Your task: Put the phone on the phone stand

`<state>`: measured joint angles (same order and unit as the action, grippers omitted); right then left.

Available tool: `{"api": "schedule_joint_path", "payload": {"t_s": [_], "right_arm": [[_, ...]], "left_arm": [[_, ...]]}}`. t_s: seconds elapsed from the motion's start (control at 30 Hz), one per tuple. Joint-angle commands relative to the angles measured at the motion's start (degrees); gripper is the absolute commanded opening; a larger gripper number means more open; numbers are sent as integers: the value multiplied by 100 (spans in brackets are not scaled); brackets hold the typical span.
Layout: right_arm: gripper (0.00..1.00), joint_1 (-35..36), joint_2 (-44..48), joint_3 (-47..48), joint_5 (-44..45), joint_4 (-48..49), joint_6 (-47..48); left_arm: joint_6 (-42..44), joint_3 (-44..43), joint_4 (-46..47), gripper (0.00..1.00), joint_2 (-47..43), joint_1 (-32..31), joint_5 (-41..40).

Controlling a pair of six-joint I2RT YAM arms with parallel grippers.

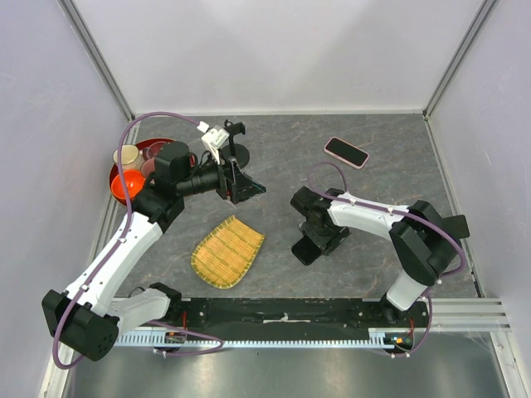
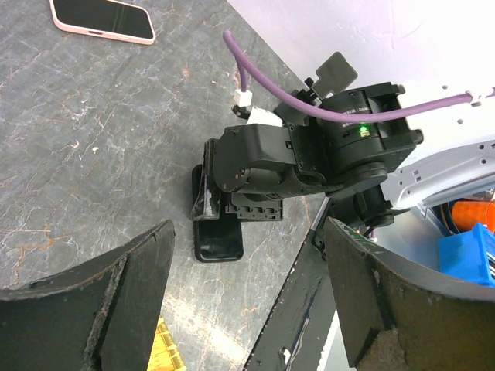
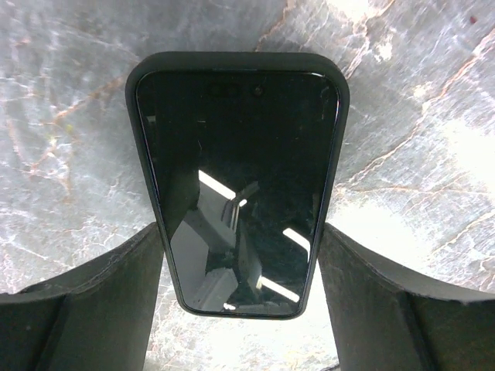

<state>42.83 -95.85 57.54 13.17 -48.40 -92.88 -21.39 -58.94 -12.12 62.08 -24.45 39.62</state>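
Your right wrist view shows the right jaws pinching the long edges of an all-black smartphone [image 3: 240,178]. Your left wrist view shows the left jaws spread wide, holding nothing. From above you count two phones and two stands. The pink-rimmed, black-screened phone [image 1: 346,152] lies flat toward the far right corner of the grey marbled desk [image 1: 286,141]. It is well apart from the black disc-based clamp stand [image 1: 238,148] near the far edge, with the folding black stand [image 1: 247,191] far from that, at the right edge. Bare desk separates phone and stand.
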Motion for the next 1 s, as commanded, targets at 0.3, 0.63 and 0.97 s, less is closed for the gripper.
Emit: {"api": "schedule_joint_path", "payload": {"t_s": [0.3, 0.63, 0.97], "right_arm": [[0, 287, 795, 363, 2012, -872, -704], [0, 393, 1060, 943, 4684, -3418, -2715], [0, -1247, 2009, 978, 5846, -3518, -1331]], "left_arm": [[100, -30, 131, 84, -48, 1, 169], [91, -21, 140, 84, -3, 1, 178], [56, -4, 157, 84, 102, -25, 222]]}}
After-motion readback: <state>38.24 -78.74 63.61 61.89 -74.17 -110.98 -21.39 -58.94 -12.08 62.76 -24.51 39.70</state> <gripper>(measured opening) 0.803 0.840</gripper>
